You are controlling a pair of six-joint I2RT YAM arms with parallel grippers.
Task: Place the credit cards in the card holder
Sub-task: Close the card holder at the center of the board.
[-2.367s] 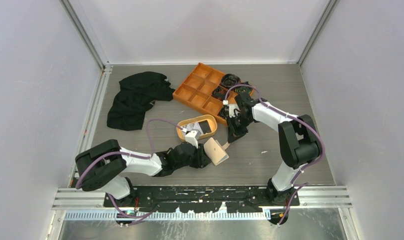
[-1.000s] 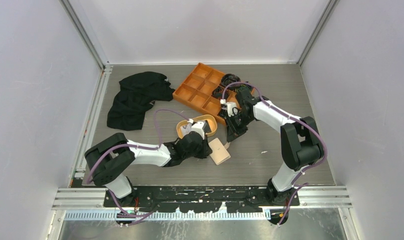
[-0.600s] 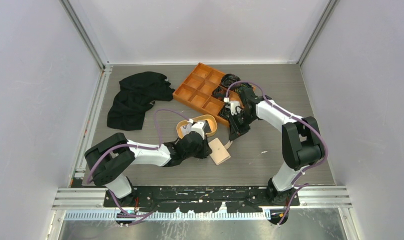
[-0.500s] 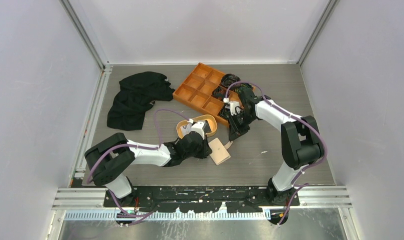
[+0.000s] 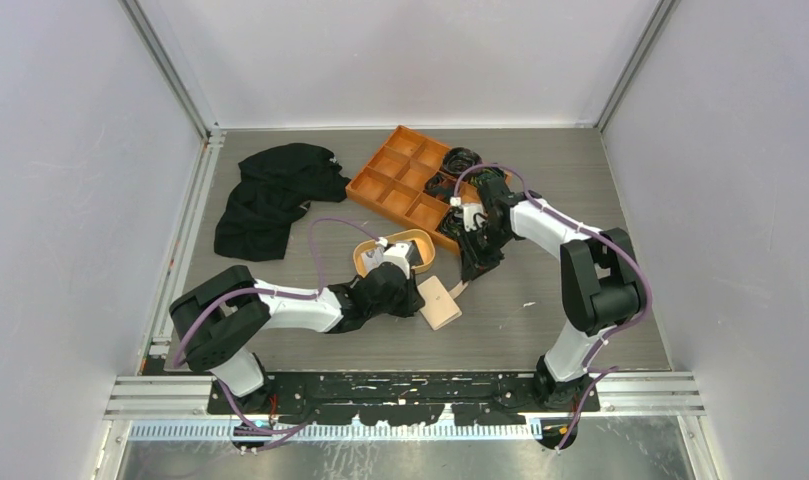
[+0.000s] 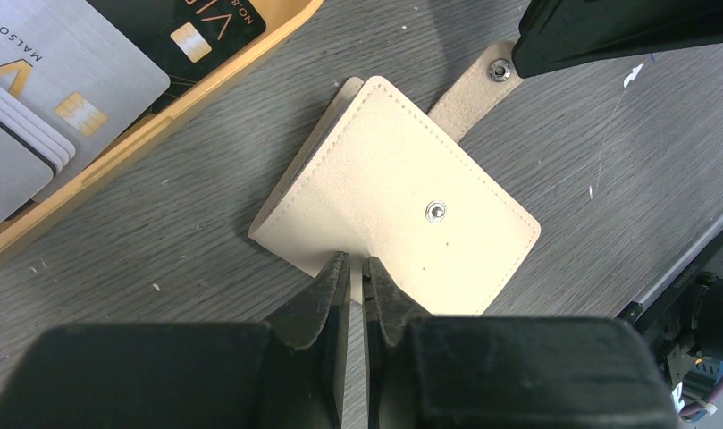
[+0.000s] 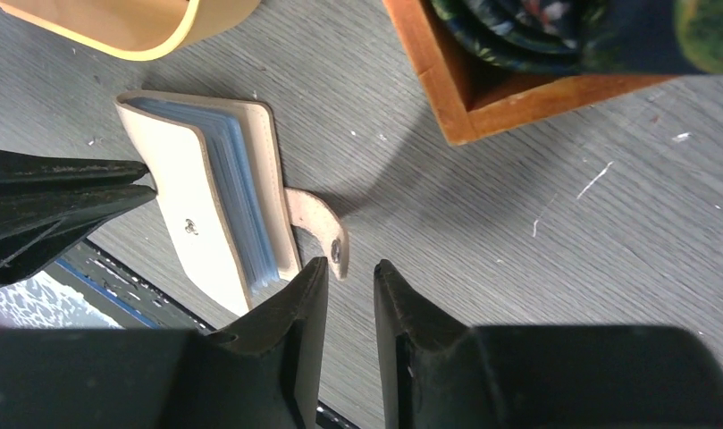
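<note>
While the card holder (image 6: 389,170) lies closed on the table (image 5: 540,320) between the two grippers, none of the credit cards (image 6: 63,85) are in it. They sit stacked in the oval orange dish (image 5: 370,262) just beyond it: white ones fanned, one black at the back.

Holder orientation, top view: long axis runs mostly near-to-far, far end tilted a bit to the left. Studded cover faces up. Open edge with the blue sleeve ends faces the right arm; opposite long edge faces the left arm. Snap tab (image 7: 317,223) sticks out flat from about the middle of the open edge, pointing at the right gripper (image 7: 350,268).

Left gripper (image 6: 357,261): jaws nearly together, pinching the holder's long edge on its side, tips right at the seam.

Right gripper: jaws a narrow gap apart, nothing between them. Tab end with its snap lies just in front of the fingertips; can't tell if it touches.

Also on the table: orange divided tray (image 5: 400,180) behind the right gripper, black cloth (image 5: 270,195) far left.
</note>
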